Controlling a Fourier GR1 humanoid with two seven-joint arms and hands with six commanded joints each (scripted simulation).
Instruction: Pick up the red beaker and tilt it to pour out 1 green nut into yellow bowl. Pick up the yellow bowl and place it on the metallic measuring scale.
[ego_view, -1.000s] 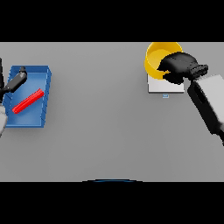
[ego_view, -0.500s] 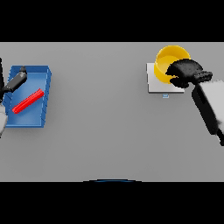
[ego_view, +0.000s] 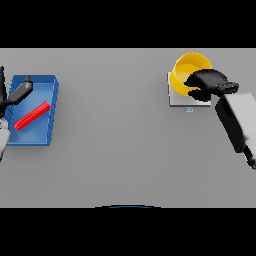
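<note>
While the right hand (ego_view: 207, 82) curls its dark fingers over the near rim of the yellow bowl (ego_view: 189, 70), the bowl sits on the scale (ego_view: 176, 98), a pale flat square plate of which only the front and left edges show from under it. Fingers and thumb are closed round the bowl's rim on the side facing the robot, so the hand is holding the bowl. I cannot tell whether the bowl's base rests on the scale or hangs just above it, nor whether anything lies inside the bowl. A small blue mark shows at the scale's front edge. The right arm (ego_view: 237, 122), white and grey, runs from the bowl toward the lower right.

Far to the left of the scale, across a wide stretch of grey tabletop (ego_view: 120, 150), lies a blue tray (ego_view: 50, 97). Inside it a red beaker (ego_view: 32, 115) lies on its side, slanting from the tray's near left toward its far right. The left hand (ego_view: 20, 91) hovers over the tray's far left corner, just beyond the beaker and apart from it, with its fingers straight and relaxed, holding nothing. The tray and the scale are well apart.
</note>
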